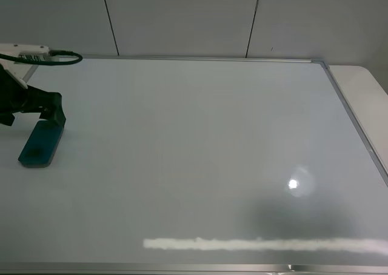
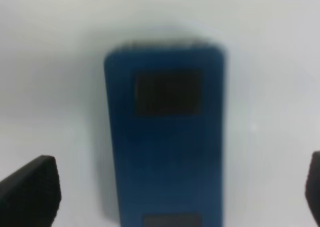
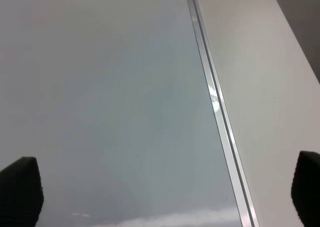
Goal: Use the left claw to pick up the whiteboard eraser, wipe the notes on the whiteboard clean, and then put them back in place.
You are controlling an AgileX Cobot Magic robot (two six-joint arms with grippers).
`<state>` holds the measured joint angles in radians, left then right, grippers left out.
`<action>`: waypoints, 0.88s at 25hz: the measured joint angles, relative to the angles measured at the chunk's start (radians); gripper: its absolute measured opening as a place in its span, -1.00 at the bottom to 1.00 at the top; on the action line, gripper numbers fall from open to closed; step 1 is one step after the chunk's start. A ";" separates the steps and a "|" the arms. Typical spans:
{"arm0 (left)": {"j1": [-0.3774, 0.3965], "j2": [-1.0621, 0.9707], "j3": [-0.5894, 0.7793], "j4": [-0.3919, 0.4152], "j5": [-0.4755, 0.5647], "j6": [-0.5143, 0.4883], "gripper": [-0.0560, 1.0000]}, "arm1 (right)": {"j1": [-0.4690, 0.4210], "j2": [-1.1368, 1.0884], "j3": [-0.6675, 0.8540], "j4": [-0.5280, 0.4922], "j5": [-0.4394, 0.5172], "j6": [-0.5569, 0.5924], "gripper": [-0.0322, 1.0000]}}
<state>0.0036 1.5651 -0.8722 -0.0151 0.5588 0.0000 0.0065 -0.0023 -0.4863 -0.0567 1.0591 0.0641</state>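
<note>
Exterior high view: at the left edge, the left claw point(image 1: 51, 119) stands over the whiteboard eraser point(image 1: 41, 143), which lies flat on the whiteboard point(image 1: 200, 148). Its fingers point(image 2: 31, 193) are spread wide, clear of the eraser's sides. No notes show. A straight lift would avoid nudging the eraser. The right claw point(image 3: 165, 197) is also apart, near the board's frame.

Whiteboard point(image 1: 200, 154) surface bare from 12 through 6 o'clock. Only obstacles at 9 o'clock: whiteboard eraser point(image 1: 41, 143) lying flat, left pincer point(image 1: 53, 112) spread wide just above its far end.
</note>
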 joint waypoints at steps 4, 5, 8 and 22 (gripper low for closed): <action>-0.017 -0.218 0.000 0.001 -0.029 0.000 0.98 | 0.000 0.000 0.000 0.000 0.000 0.000 0.98; -0.017 -0.277 0.000 0.001 -0.038 0.000 0.98 | 0.000 0.000 0.000 0.000 0.000 0.000 0.98; -0.018 -0.433 0.000 0.003 -0.058 0.007 0.98 | 0.000 0.000 0.000 0.000 0.000 0.000 0.98; -0.017 -0.978 0.000 0.118 0.096 0.006 0.98 | 0.000 0.000 0.000 0.000 0.000 0.000 0.98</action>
<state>-0.0139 0.5869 -0.8722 0.1033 0.6544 0.0062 0.0065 -0.0023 -0.4863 -0.0567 1.0591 0.0641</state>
